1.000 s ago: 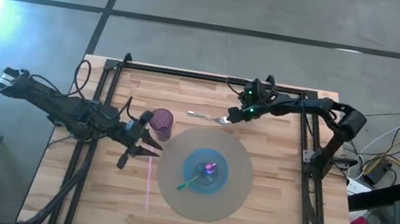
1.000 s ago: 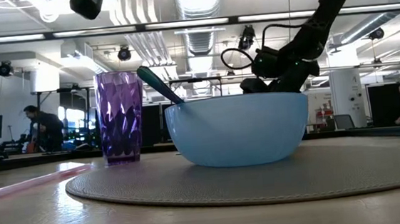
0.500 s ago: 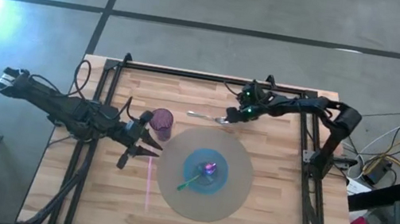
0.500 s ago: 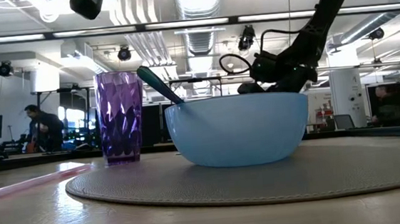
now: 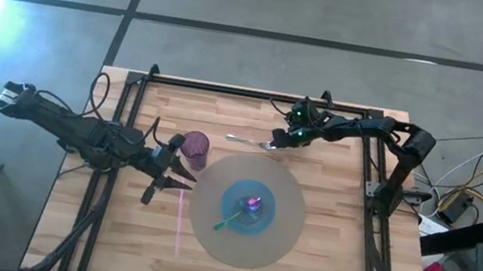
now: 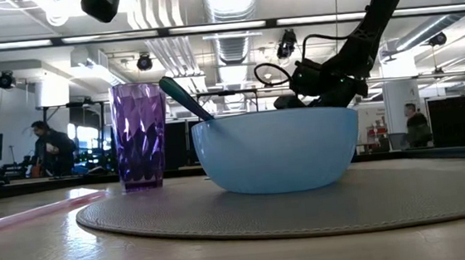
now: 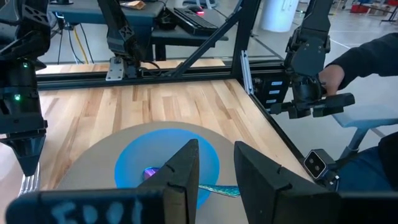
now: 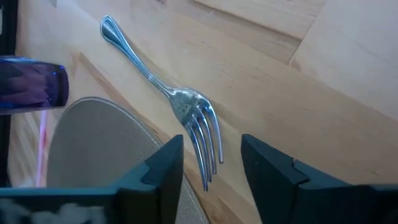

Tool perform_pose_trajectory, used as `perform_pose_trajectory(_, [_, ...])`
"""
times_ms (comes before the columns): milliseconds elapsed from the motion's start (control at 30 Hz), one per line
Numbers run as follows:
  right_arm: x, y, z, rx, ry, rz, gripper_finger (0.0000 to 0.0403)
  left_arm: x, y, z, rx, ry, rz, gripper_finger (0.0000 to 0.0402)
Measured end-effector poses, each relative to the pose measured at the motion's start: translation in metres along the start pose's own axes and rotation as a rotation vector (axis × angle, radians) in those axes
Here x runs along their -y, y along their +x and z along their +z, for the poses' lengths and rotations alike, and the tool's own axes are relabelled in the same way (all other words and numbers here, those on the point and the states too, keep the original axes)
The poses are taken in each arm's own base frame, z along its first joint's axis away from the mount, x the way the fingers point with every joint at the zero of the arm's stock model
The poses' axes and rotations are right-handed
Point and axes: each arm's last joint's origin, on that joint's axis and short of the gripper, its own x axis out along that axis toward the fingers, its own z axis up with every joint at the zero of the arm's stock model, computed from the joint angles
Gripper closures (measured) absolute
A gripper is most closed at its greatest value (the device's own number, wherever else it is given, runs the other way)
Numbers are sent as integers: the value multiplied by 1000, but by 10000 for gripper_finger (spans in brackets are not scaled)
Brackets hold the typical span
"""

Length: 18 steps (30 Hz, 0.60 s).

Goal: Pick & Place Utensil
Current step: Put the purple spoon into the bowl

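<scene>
A silver fork [image 5: 245, 141] lies flat on the wood near the table's far edge, just beyond the round grey mat [image 5: 278, 243]. Its handle points toward the table's left. My right gripper [image 5: 281, 142] is closing, low over the fork's tines [image 8: 202, 134]. Its fingers [image 8: 163, 165] stand on either side of the tines, apart from them. In the low view the blue bowl [image 6: 276, 151] hides the fork. My left gripper [image 5: 184, 177] is open and waits beside the purple cup [image 5: 196, 148], holding nothing; its own view shows the open fingers [image 7: 216, 146].
The blue bowl [image 5: 250, 205] stands at the middle of the mat with a green spoon [image 5: 230, 219] leaning in it. A pink straw [image 5: 180, 215] lies on the wood left of the mat. Black frame rails [image 5: 369, 156] run along the table's edges. A person's sleeve [image 7: 364, 56] shows beyond the table.
My right gripper has crept a little toward the table's left, along the fork's tines, and is closing. The fork, bowl, cup and left arm have kept still.
</scene>
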Motion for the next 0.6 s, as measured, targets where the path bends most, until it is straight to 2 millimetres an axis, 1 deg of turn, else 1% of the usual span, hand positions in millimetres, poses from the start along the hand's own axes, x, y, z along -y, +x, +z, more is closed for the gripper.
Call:
perform_pose_trajectory(367, [0,0,0,15,3,-18,346,0,0,0,0,0,0,307])
perform_pose_trajectory(600, [0,0,1,18,-3,-13,391,0,0,-1,-11,-1,1,307])
